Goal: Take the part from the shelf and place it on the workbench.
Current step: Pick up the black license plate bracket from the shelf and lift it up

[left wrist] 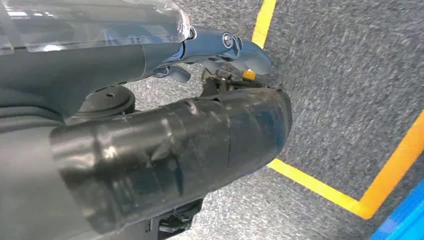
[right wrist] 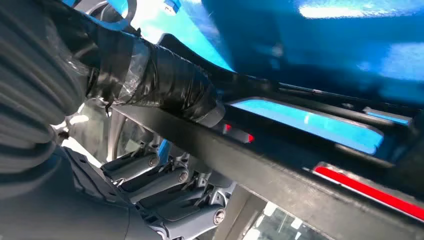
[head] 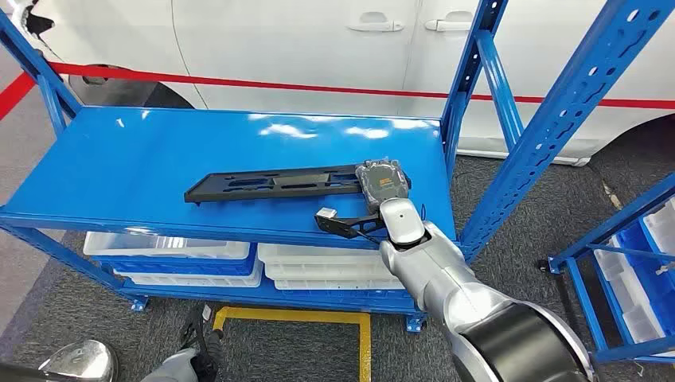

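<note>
The long, flat black plastic part [head: 278, 181] with cut-out slots lay on the blue metal shelf [head: 143, 159], running along its front half with one end near the front right corner. The right hand [head: 382, 187] had closed on that end: in the right wrist view the taped black thumb [right wrist: 165, 85] lay across one face of the part [right wrist: 300, 170] while the darker metal fingers [right wrist: 165, 185] curled up under the other, so the grasp looked complete. Whether the part rested on the shelf or was lifted just off it could not be told. By that reading the pickup was made or nearly so; lifting clear, turning to the workbench and setting the part down all remained.

The left hand [left wrist: 220, 50] hung beside the body above grey carpet [left wrist: 340, 75] marked with yellow floor tape [left wrist: 320, 185]; its fingers seemed loosely bent and held nothing visible, but open or closed could not be judged.

The blue perforated upright [head: 573, 103] at the shelf's right corner stood close to the right arm and could catch the long part as it swung out. White plastic bins [head: 167, 248] sat on the tier below, a second blue rack [head: 629, 263] stood to the right, and a white car body [head: 318, 40] with red barrier tape strung in front of it rose behind.
</note>
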Action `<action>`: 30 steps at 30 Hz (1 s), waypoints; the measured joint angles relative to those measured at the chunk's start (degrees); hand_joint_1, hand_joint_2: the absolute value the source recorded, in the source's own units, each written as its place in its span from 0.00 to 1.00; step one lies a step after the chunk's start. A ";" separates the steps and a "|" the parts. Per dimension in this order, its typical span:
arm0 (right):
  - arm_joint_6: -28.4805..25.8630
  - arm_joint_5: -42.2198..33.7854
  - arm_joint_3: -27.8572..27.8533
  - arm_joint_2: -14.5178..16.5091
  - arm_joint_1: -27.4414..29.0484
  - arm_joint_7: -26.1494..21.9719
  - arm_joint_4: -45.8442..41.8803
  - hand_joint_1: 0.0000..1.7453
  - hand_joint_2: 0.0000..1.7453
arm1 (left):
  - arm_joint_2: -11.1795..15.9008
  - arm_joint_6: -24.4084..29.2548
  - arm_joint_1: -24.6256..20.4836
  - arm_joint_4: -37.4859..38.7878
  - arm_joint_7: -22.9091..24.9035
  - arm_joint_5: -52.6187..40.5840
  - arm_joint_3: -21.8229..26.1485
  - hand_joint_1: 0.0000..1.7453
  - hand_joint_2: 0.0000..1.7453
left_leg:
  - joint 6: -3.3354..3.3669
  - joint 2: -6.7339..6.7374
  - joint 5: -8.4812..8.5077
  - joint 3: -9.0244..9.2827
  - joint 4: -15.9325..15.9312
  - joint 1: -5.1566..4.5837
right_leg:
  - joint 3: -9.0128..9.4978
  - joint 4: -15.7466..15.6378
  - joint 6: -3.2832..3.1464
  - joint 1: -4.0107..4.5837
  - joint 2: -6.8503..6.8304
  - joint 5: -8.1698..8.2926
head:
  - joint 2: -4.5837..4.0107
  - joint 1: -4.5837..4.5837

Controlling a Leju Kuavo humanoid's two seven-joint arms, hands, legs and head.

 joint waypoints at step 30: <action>-0.81 -0.05 -3.52 -0.45 -0.58 -0.20 -0.20 1.00 1.00 | 0.00 2.16 -0.63 0.11 -6.16 -0.65 -0.23 0.00 1.00 | 0.57 -0.05 3.57 3.39 -7.82 0.00 | 0.89 -0.51 -0.09 -0.04 -0.12 -0.12 | 0.00 0.01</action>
